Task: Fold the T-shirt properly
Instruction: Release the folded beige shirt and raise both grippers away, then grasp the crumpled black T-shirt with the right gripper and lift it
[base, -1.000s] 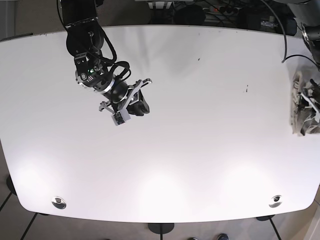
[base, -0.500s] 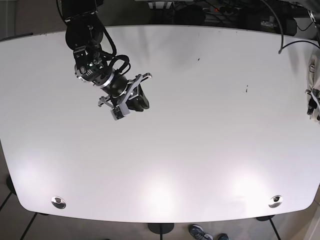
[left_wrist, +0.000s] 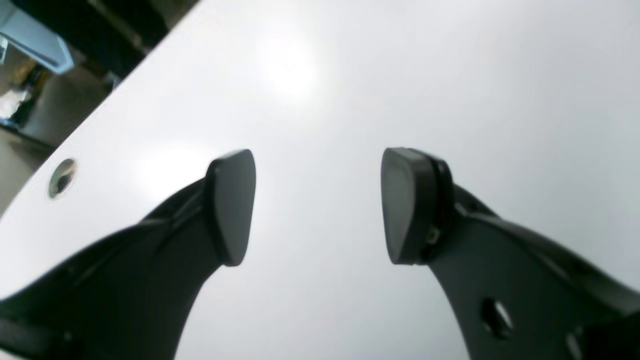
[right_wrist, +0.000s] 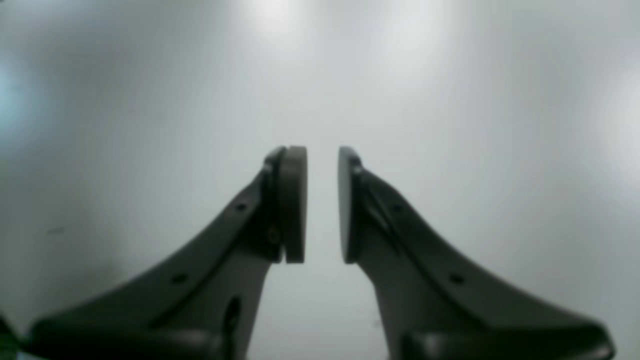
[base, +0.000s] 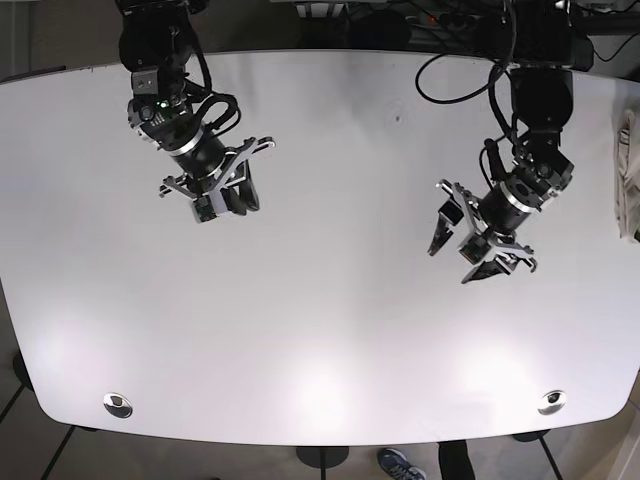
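Observation:
The T-shirt (base: 629, 180) is a pale crumpled bundle at the table's far right edge, mostly cut off by the frame. My left gripper (base: 462, 255) hovers over the right half of the white table (base: 330, 300), well left of the shirt. In the left wrist view the left gripper (left_wrist: 317, 205) is open and empty over bare table. My right gripper (base: 225, 203) hovers over the table's upper left. In the right wrist view the right gripper (right_wrist: 322, 205) has its pads almost together with nothing between them. The shirt shows in neither wrist view.
Two round cable holes sit near the table's front corners (base: 117, 404) (base: 550, 402); one also shows in the left wrist view (left_wrist: 61, 176). Cables hang behind the far edge (base: 450, 60). A person's shoe (base: 398, 464) shows below the front edge.
My left arm has come into the base view over the right half of the table. My right arm has drawn back up and to the left. The shirt has slid further off the right edge.

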